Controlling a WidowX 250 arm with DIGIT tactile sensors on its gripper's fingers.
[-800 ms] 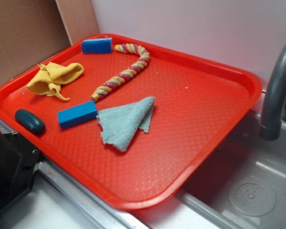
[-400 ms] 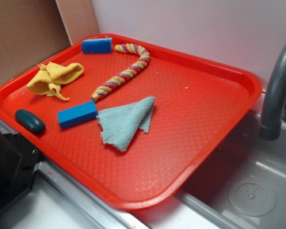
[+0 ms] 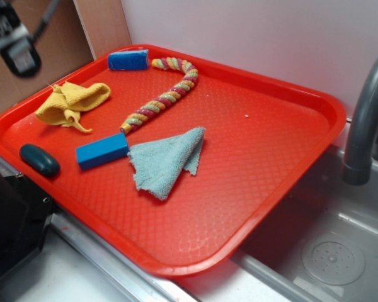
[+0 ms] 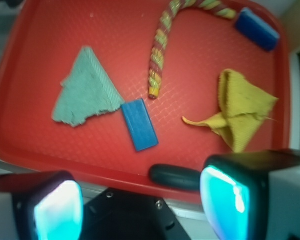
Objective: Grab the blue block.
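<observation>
The blue block (image 3: pixel 102 150) is a smooth bright-blue brick lying flat on the red tray (image 3: pixel 252 157), left of centre, next to a grey-green cloth (image 3: pixel 167 158). In the wrist view the block (image 4: pixel 139 124) lies well beyond the fingers. My gripper (image 3: pixel 16 47) shows only at the top left corner of the exterior view, high above the tray's left side and far from the block. In the wrist view the gripper (image 4: pixel 142 212) is open and empty, its two fingers wide apart over the tray's near edge.
A rough blue sponge pad (image 3: pixel 128 60) sits at the tray's back corner beside a striped rope (image 3: pixel 164 94). A yellow cloth (image 3: pixel 72 104) and a dark teal oval lump (image 3: pixel 40 159) lie at the left. A sink with a grey faucet (image 3: pixel 365 126) is at the right.
My gripper has come into the exterior view at the top left corner. The things on the tray have not moved.
</observation>
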